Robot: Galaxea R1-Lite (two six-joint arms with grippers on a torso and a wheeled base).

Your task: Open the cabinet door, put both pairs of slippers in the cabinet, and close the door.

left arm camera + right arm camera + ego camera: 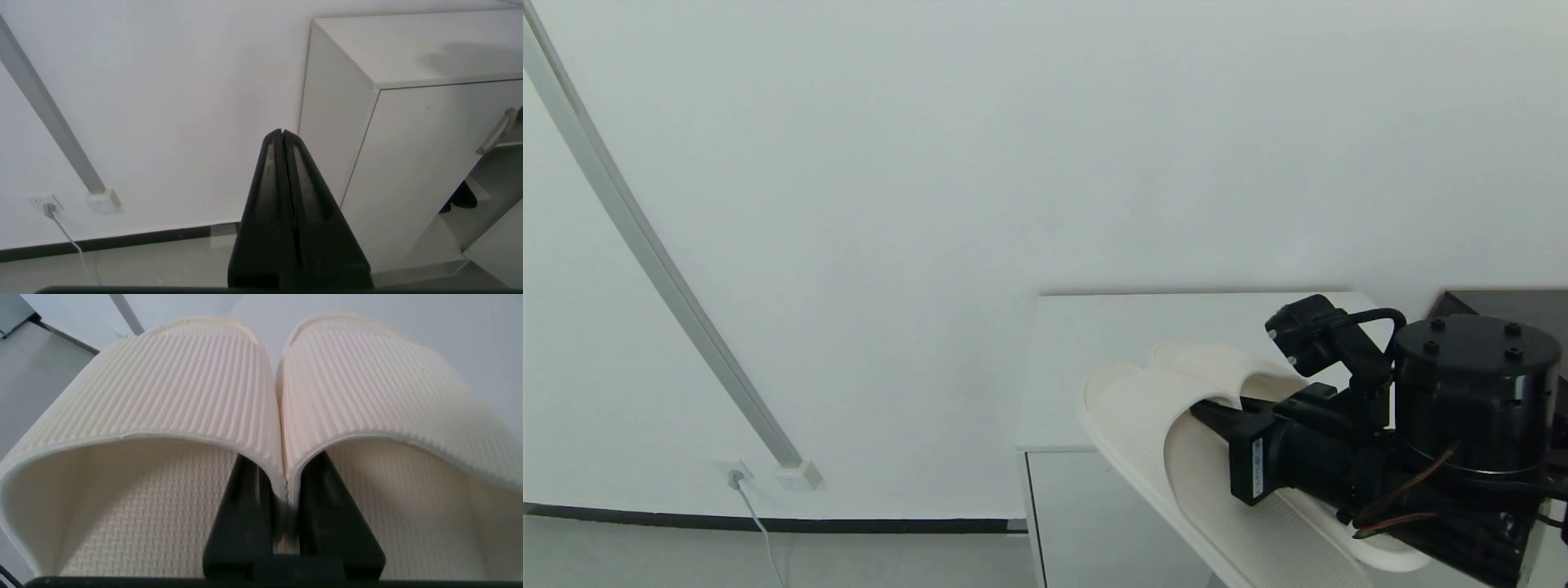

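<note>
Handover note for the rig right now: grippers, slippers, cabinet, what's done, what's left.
Left gripper: shut, empty, near the cabinet's left side.
Right gripper: shut on one pair of cream slippers, pinching their adjoining inner edges, held at the cabinet's front top edge.
Done: cabinet open on its right part; one pair is in the gripper.
Left: put this pair inside, handle the other pair, close the door. A dark thing sits inside; cannot tell what.
</note>
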